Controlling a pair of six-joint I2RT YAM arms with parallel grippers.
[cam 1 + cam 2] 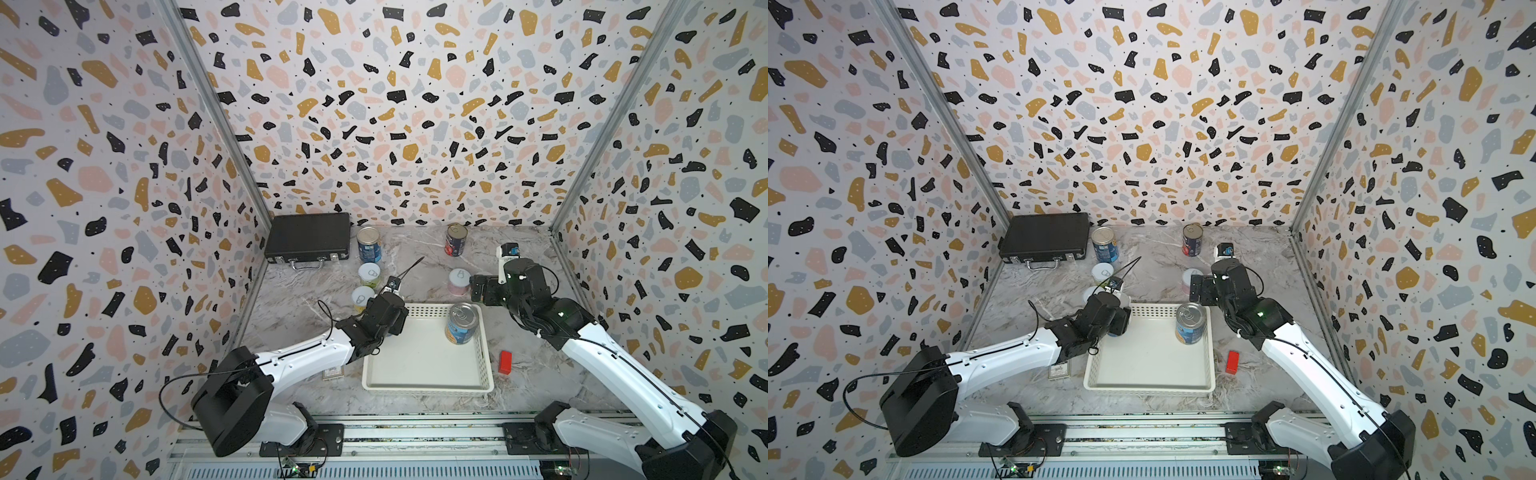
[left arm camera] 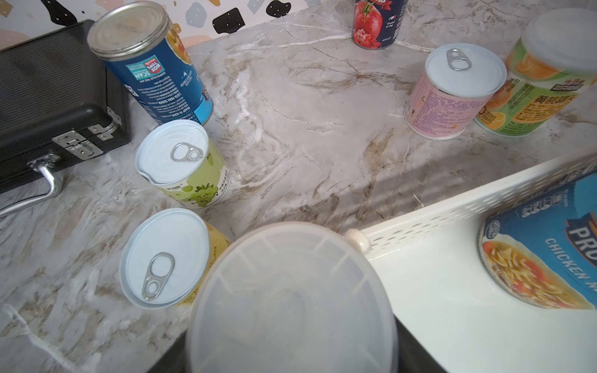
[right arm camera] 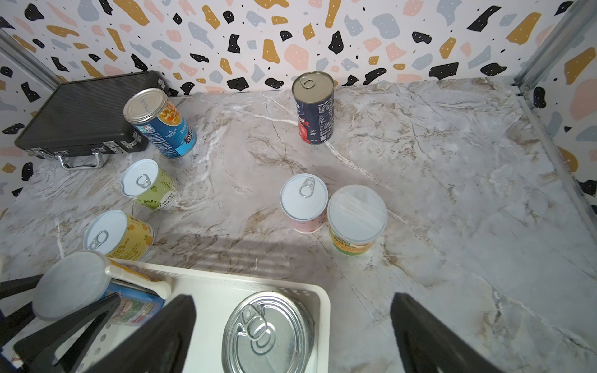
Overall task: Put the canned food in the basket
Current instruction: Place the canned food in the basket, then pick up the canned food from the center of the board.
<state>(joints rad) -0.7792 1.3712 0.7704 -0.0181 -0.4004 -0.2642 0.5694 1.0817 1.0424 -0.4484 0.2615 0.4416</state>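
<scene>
Terrazzo-print walls, grey marble tabletop, aluminium corner posts.

You see the white basket holding one upright blue soup can; a plastic-lidded can sits at its corner. On the marble stand a blue can, tomato can, grape can, yellow can, pink can touching an orange-labelled can.

Marble tabletop w/ cans, basket, briefcase
</scene>
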